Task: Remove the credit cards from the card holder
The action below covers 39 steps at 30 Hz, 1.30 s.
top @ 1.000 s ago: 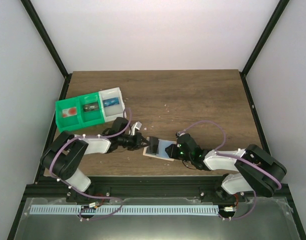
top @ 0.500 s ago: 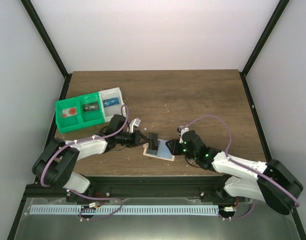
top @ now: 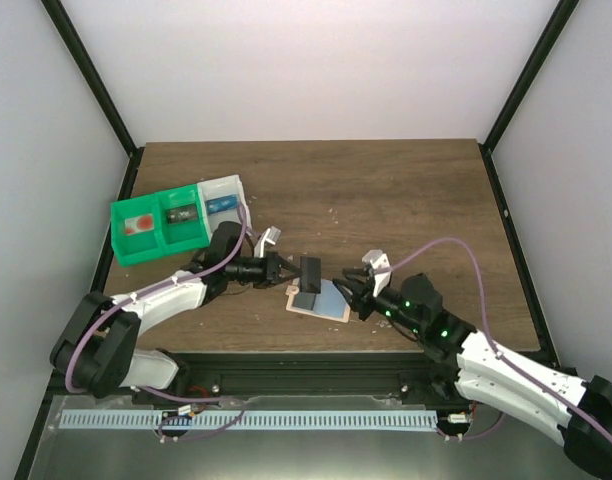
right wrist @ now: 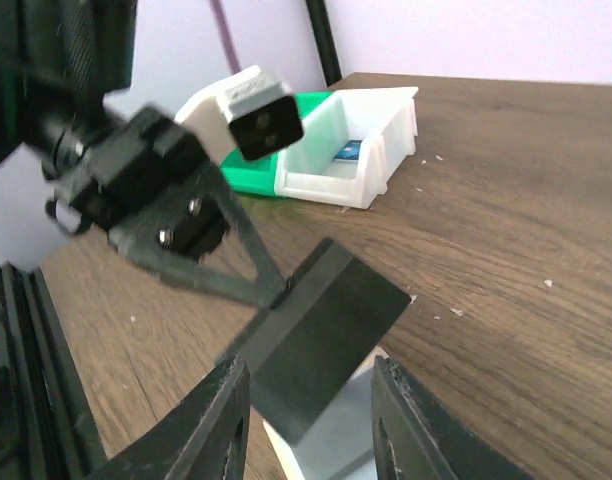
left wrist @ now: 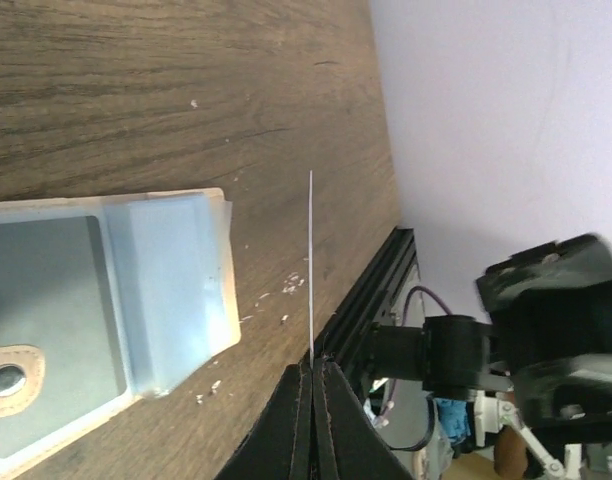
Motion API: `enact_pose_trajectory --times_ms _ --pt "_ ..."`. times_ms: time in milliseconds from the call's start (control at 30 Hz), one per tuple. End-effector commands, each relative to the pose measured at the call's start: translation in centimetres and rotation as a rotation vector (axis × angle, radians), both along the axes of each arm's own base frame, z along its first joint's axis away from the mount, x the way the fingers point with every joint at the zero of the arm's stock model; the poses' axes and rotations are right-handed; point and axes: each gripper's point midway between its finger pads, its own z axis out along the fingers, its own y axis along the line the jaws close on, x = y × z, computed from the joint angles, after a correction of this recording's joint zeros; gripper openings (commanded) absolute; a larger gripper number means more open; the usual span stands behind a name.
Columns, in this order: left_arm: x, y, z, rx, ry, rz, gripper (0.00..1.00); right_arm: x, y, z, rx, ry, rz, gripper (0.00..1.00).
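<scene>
The tan card holder point(top: 326, 310) with its blue panel lies flat near the table's front edge. It also shows in the left wrist view point(left wrist: 106, 320) and in the right wrist view point(right wrist: 361, 440). My left gripper point(top: 284, 270) is shut on one dark credit card point(top: 309, 271) and holds it on edge just above the holder's left end. That card shows as a thin line in the left wrist view point(left wrist: 311, 260) and as a dark face in the right wrist view point(right wrist: 321, 335). My right gripper point(top: 352, 291) is open and empty above the holder's right edge. No other cards are clearly visible.
A green bin point(top: 158, 227) and a white bin point(top: 224, 205) with small items stand at the back left. They also show in the right wrist view point(right wrist: 346, 150). The black frame rail point(top: 306, 365) runs along the table's front edge.
My left gripper has lifted the dark card up and away from the holder. My right arm has moved up, with its gripper now above the holder's right edge.
</scene>
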Motion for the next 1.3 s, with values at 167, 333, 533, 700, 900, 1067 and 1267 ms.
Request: enact_pose_trajectory --times_ms 167,333,533,700,900,1067,1267 --pt "0.0 -0.2 2.7 -0.106 0.084 0.006 0.00 -2.7 1.9 -0.5 -0.177 -0.351 0.142 0.42" --pt "-0.6 -0.6 3.1 -0.168 0.132 -0.028 0.00 -2.7 3.3 -2.4 -0.300 -0.420 0.133 0.45" --pt "-0.8 -0.3 2.4 -0.150 0.155 -0.006 0.00 -2.2 4.7 -2.9 -0.415 -0.498 0.139 0.51" --pt "-1.1 -0.1 1.8 -0.157 0.187 0.011 0.00 -1.5 5.0 -3.1 -0.451 -0.524 0.115 0.50" --pt "-1.1 0.1 1.5 -0.150 0.207 0.027 0.00 -1.3 5.3 -2.8 -0.462 -0.561 0.109 0.45" --pt "-1.0 0.0 1.5 -0.153 0.218 0.031 0.00 -1.5 5.6 -2.7 -0.474 -0.592 0.127 0.41" --pt "-1.2 -0.1 2.1 -0.184 0.243 0.026 0.00 -1.2 5.6 -3.4 -0.543 -0.623 0.119 0.46"
